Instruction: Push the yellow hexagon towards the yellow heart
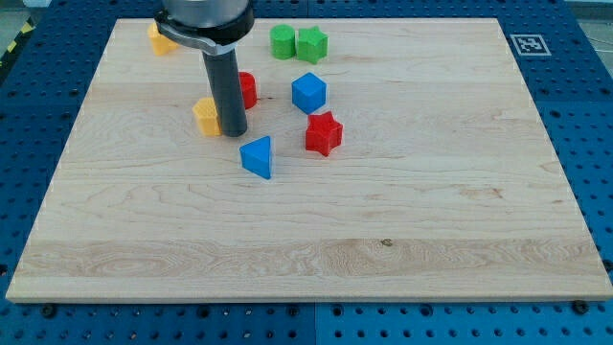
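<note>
The yellow hexagon (205, 116) lies at the upper left of the wooden board, partly hidden by the rod. My tip (235, 132) rests on the board right against the hexagon's right side. The yellow heart (159, 39) lies near the board's top left corner, partly hidden behind the arm's dark body. The heart is up and to the left of the hexagon, well apart from it.
A red block (247, 89) sits just behind the rod, its shape hidden. A blue cube (308, 93), a red star (324, 133) and a blue triangle (258, 156) lie to the right. A green cylinder (283, 41) and green star (312, 43) sit near the top edge.
</note>
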